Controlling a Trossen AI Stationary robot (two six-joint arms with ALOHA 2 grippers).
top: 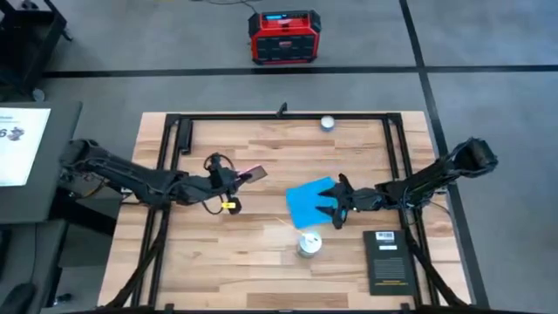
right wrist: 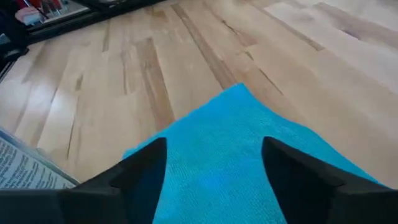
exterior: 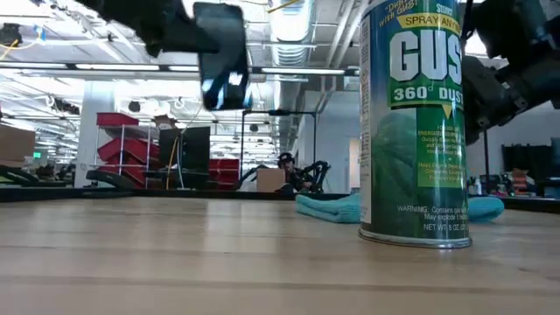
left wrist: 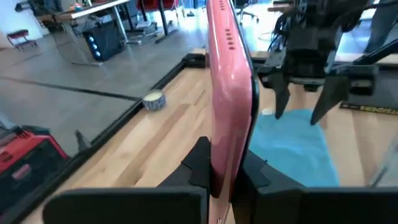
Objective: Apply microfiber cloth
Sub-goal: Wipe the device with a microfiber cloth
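Cloth [top: 310, 202] is lying flat mid-table beside the spray can [top: 309, 244]. Right gripper [top: 335, 202] is hovering over it, jaws apart. Left gripper [top: 234, 177] is clamping the pink phone [left wrist: 230, 93], held on edge above the table.

The soft rectangular microfiber cloth [top: 311, 201] was bright blue, an even shade with a fine woven texture. The light wooden plank table [top: 261, 253] showed pale tan boards with darker grain streaks, inside a black metal frame. The slim phone [left wrist: 230, 93] had a pink back and a black edge. The tall spray can [exterior: 415, 122] was green with white lettering. The flat booklet [top: 387, 260] was black with a white label.
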